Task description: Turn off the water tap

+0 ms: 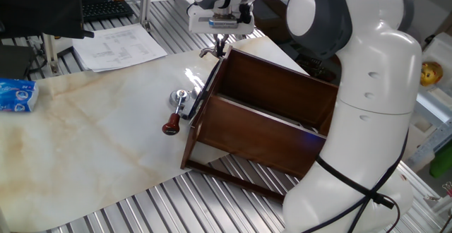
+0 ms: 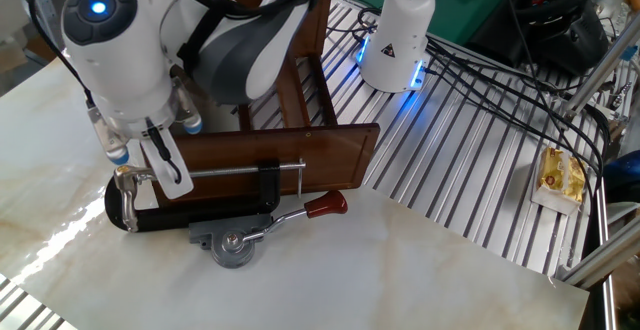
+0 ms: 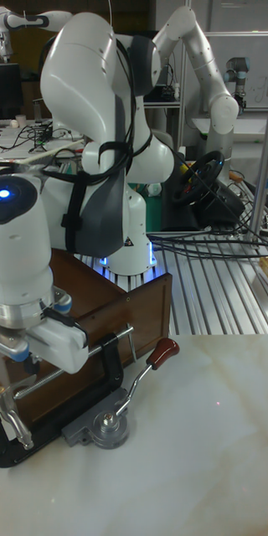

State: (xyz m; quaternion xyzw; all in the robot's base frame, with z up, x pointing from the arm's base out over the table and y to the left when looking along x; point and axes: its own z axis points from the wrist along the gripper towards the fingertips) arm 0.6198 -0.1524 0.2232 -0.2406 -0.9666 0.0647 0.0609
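The gripper [image 1: 219,44] hangs over the far corner of the dark wooden box [image 1: 272,113], fingers pointing straight down. Right beneath them sits the water tap [image 1: 207,51], a tiny silver piece at the box's far end, held at the jaw end of the black C-clamp [image 2: 195,213]. In the other fixed view the tap [image 2: 127,179] shows just beside the white gripper body, at the left tip of the clamp, and the tall view has it low on the left [image 3: 7,409]. The fingers look close together above the tap, but whether they actually pinch its lever I cannot tell. Near the clamp on the marble worktop [image 1: 92,141] lies the chrome fitting [image 2: 234,245] with its dark red knob [image 2: 326,205], apart from the gripper. Papers [image 1: 119,47] lie at the far left, and a blue packet [image 1: 17,95] at the left edge.
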